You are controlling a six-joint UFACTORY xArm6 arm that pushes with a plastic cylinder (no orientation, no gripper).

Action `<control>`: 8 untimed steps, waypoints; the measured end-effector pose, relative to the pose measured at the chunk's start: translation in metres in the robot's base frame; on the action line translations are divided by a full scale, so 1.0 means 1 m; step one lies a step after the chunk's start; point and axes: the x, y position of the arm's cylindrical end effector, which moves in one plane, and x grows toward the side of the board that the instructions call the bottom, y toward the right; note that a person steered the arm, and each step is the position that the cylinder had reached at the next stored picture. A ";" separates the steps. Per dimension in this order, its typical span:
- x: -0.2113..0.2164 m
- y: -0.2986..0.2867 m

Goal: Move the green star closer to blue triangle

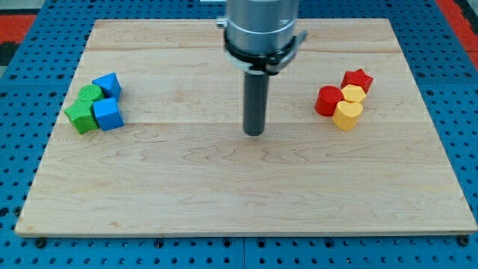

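My tip (255,133) rests on the board near its middle, far from every block. The green star (81,116) lies at the view's left, at the lower left of a tight cluster. A green round block (91,93) sits just above it. A blue block (108,84) that looks like the triangle sits at the cluster's top right, one block away from the star. A blue cube (108,114) touches the star's right side.
A second cluster sits at the view's right: a red star (358,79), a red round block (327,101), a yellow block (353,94) and a yellow heart (347,114). The wooden board (239,209) ends close to the left cluster.
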 end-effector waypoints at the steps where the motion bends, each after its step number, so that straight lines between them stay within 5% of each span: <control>1: -0.002 -0.004; 5: 0.014 -0.007; 6: 0.053 -0.070; 8: 0.057 -0.215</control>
